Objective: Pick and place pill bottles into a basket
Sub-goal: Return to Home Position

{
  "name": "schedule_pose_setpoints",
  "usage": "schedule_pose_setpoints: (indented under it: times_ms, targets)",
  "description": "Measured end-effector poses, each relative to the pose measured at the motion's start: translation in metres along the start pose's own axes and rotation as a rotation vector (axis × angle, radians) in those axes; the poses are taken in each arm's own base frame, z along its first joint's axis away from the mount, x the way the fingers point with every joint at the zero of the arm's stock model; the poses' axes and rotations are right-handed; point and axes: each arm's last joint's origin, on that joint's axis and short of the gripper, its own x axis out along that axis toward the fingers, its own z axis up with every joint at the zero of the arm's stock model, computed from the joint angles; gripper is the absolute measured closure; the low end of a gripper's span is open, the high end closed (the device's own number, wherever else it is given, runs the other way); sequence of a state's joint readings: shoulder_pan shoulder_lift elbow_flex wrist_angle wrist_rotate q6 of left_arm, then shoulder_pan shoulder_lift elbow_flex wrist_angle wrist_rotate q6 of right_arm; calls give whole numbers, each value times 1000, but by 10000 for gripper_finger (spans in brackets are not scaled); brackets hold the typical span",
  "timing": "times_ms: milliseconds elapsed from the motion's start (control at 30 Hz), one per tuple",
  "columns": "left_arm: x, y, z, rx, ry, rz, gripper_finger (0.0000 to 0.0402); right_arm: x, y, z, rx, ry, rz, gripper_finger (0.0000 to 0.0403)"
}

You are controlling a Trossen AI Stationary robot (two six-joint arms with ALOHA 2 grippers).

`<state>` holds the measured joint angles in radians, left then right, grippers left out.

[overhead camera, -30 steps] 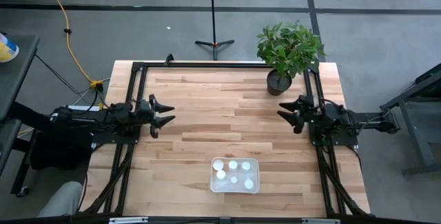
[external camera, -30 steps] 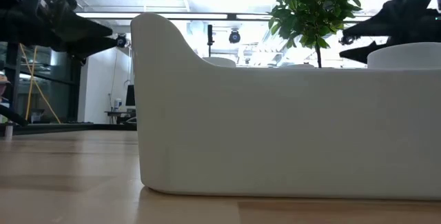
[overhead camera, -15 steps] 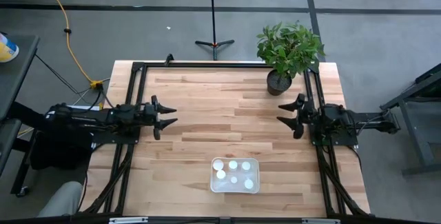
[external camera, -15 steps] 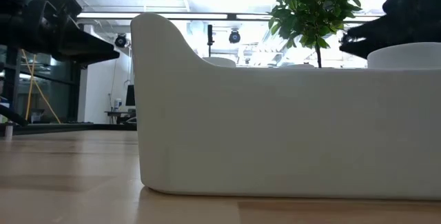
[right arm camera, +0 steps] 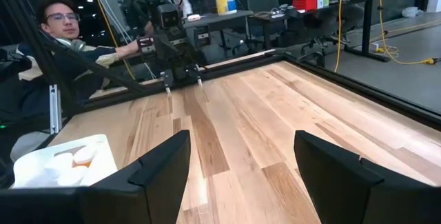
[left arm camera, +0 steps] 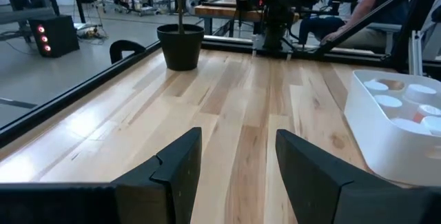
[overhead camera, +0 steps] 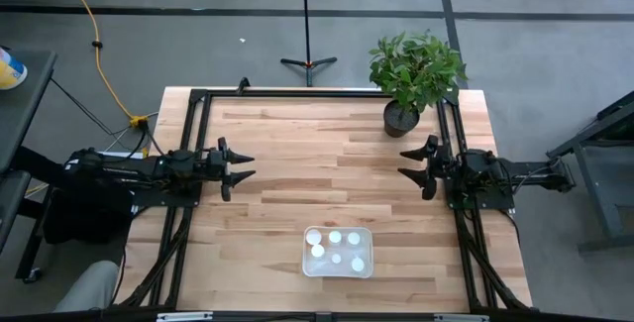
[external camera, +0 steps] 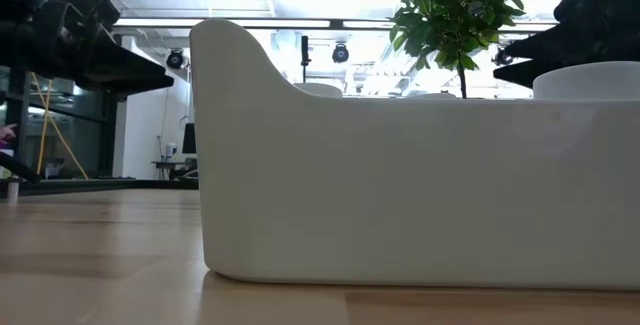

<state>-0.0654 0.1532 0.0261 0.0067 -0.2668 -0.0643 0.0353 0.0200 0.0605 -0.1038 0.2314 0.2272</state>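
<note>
The basket [overhead camera: 338, 252], a shallow translucent white tray, rests flat on the table near its near edge. Several white-capped pill bottles [overhead camera: 337, 247] stand inside it; one with an orange tinge shows in the right wrist view [right arm camera: 83, 156]. The tray also shows in the left wrist view [left arm camera: 386, 141] and fills the low view [external camera: 420, 190]. My left gripper [overhead camera: 242, 164] is open and empty at the table's left side, above the wood. My right gripper [overhead camera: 409, 164] is open and empty at the table's right side.
A potted green plant [overhead camera: 414, 74] in a black pot stands at the table's far right corner. A black frame [overhead camera: 297, 92] runs along the table's far and side edges. Bare wood lies between the two grippers. A person sits beyond the table [right arm camera: 58, 52].
My left gripper has moved down a little, staying open. My right gripper has turned slightly, nearly in place. The tray and bottles have stayed still.
</note>
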Motion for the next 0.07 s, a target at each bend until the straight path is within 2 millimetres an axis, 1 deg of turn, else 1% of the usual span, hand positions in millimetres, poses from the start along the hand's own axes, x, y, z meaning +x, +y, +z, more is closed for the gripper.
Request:
schedule_pose_setpoints:
  times_ms: [67]
  targets:
    - [0, 0, 0, 0, 0, 0, 181, 0, 0, 0, 0, 0, 0, 153]
